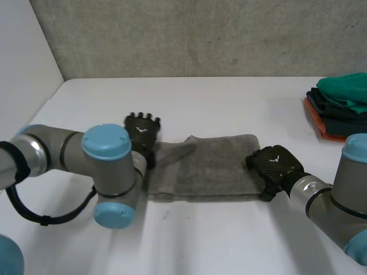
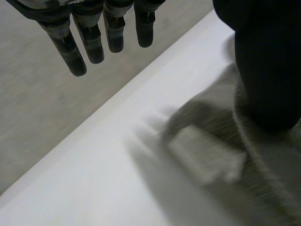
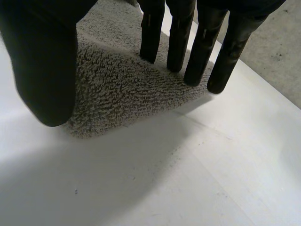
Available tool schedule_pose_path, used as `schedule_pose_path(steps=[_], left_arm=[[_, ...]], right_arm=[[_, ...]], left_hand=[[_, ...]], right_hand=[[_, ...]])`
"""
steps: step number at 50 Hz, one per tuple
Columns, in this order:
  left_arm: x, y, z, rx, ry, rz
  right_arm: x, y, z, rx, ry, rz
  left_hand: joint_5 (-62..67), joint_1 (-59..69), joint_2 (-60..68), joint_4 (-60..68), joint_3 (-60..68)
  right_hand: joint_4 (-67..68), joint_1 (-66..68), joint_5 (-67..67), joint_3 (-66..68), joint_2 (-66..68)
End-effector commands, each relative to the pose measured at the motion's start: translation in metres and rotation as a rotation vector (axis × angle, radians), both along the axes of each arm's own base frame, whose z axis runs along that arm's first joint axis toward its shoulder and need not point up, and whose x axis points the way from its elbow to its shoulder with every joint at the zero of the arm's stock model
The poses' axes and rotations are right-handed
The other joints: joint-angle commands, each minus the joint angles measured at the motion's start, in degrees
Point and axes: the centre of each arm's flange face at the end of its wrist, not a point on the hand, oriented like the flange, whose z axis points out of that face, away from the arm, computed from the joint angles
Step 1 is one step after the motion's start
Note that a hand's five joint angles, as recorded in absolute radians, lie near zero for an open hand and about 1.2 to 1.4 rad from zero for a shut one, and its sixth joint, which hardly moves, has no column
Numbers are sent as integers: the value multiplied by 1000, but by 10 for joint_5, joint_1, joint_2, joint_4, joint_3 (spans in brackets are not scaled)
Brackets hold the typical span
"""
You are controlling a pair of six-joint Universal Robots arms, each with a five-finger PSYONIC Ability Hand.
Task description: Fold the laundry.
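Item under inspection: one grey towel (image 1: 212,166), lying flat near the middle of the white table (image 1: 229,103), long side running left to right. An upper layer covers its right portion, with a diagonal edge towards the far left; the left strip sits lower and is partly hidden behind the left arm (image 1: 74,152).

Left hand (image 1: 141,133): at the towel's left end, on the far side. Released; in the left wrist view its fingers (image 2: 94,42) are straight and spread, seen against the grey wall, gripping nothing, with the thumb over the towel (image 2: 263,160).

Right hand (image 1: 274,163): at the towel's right end. Released; in the right wrist view the fingers (image 3: 178,33) are straight, tips at the towel's (image 3: 122,80) right edge, the thumb apart by the near right corner. Whether the fingertips press the cloth cannot be told.

Surroundings: a stack of folded clothes (image 1: 341,106) at the far right, well apart from the towel, green on top, dark layers below, orange at the base. A grey wall (image 1: 200,34) stands behind the table.
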Motion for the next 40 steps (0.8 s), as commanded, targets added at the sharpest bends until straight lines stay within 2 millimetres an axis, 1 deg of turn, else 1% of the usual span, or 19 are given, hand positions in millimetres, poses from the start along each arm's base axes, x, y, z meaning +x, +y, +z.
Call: schedule_pose_path(steps=[1, 2, 7, 10, 12, 15, 18, 20, 22, 23, 26, 27, 28, 31, 33, 34, 35, 36, 40], left_arm=[[17, -9, -1, 2, -8, 92], [17, -7, -3, 9, -12, 89], [16, 10, -8, 37, -33, 62], [18, 19, 9, 19, -18, 54], [22, 24, 16, 14, -14, 54], [27, 32, 29, 4, 2, 40], [30, 39, 40, -6, 18, 21], [32, 42, 43, -6, 22, 13], [33, 45, 44, -5, 24, 7], [34, 45, 44, -4, 23, 9], [36, 46, 43, 0, 20, 12], [36, 47, 43, 1, 19, 12], [36, 47, 43, 1, 19, 12], [37, 46, 43, 1, 20, 15], [37, 46, 43, 4, 27, 17], [37, 46, 43, 7, 33, 18], [36, 47, 43, 7, 38, 17], [36, 47, 44, 9, 51, 16], [32, 47, 50, 6, 99, 13]], right_arm=[[0, -2, 1, -16, -5, -5], [-1, -4, 2, -18, -4, -10], [-3, -2, 4, -18, 13, -22], [-5, -3, 13, -42, 26, -32], [-11, -3, 30, -68, 69, -63], [-21, -12, 43, -103, 166, -96], [-20, -17, 50, -149, 228, -83], [-10, -20, 58, -232, 260, -37], [11, -14, 62, -284, 248, 29], [40, 2, 66, -336, 223, 120], [78, 30, 67, -397, 174, 259], [99, 51, 63, -417, 143, 353], [107, 59, 58, -421, 129, 399], [128, 89, 33, -387, 103, 560], [132, 98, 21, -359, 106, 607], [133, 99, 16, -349, 106, 616], [134, 97, 15, -332, 99, 600], [134, 95, 16, -322, 95, 581], [126, 84, 25, -217, -13, 445]], left_hand=[[-20, -3, -10, -9, -14], [-20, -3, -10, -9, -14], [-22, -4, -12, -11, -15], [-25, -8, -15, -15, -19], [-25, -8, -15, -15, -19], [-25, -8, -15, -15, -19], [-25, -8, -15, -15, -19], [-25, -8, -15, -15, -19], [-25, -8, -15, -15, -19], [-25, -8, -15, -15, -19], [-25, -8, -15, -15, -19], [-25, -8, -15, -15, -19], [-25, -8, -15, -15, -19], [-25, -8, -15, -15, -19], [-25, -8, -15, -15, -19], [-25, -8, -15, -15, -19], [-27, -9, -17, -16, -20], [-25, -8, -15, -15, -19], [-25, -8, -15, -15, -19]], right_hand=[[401, 439, 413, 403, 406], [513, 551, 525, 515, 518], [515, 552, 526, 516, 519], [515, 552, 526, 516, 519], [515, 552, 526, 516, 519], [515, 552, 526, 516, 519], [515, 552, 526, 516, 519], [515, 552, 526, 516, 519], [515, 552, 526, 516, 519], [515, 552, 526, 516, 519], [515, 552, 526, 516, 519], [515, 552, 526, 516, 519], [515, 552, 526, 516, 519], [515, 552, 526, 516, 519], [515, 552, 526, 516, 519], [410, 448, 422, 411, 415], [6, 44, 18, 7, 11], [-178, -140, -166, -177, -173], [-185, -148, -174, -184, -181]])
